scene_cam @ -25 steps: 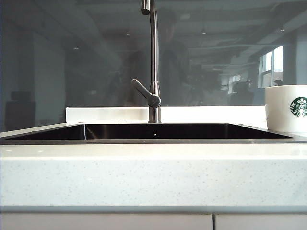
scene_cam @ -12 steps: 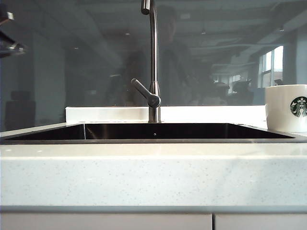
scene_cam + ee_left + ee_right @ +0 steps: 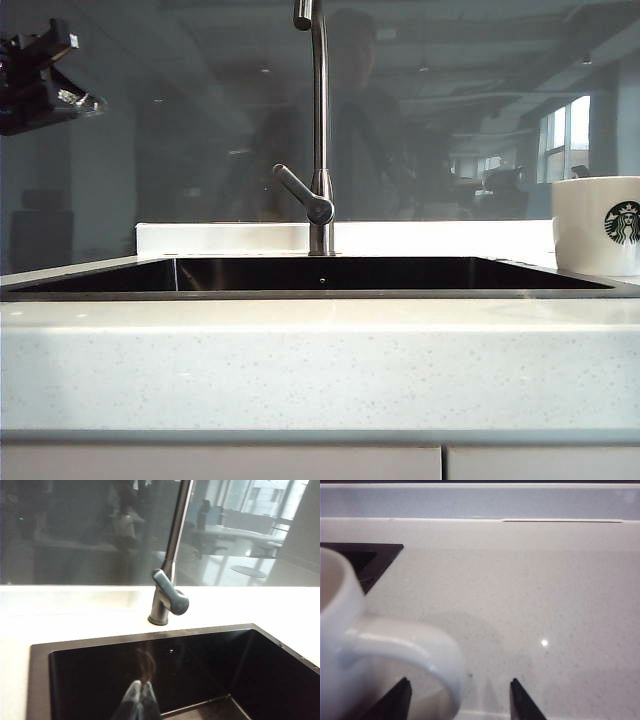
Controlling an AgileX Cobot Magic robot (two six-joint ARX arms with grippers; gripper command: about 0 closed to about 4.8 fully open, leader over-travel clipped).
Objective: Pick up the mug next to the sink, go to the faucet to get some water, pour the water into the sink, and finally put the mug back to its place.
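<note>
The mug [image 3: 350, 645] stands upright on the counter [image 3: 545, 595] beside the sink [image 3: 320, 275]. Its handle [image 3: 415, 652] sticks out sideways toward the right gripper [image 3: 457, 700], whose fingers are spread wide. The handle loop sits right between them, so this arm is much nearer. The left gripper [image 3: 140, 700] is pressed together, holding nothing, above the sink and facing the faucet [image 3: 170, 580].
</note>
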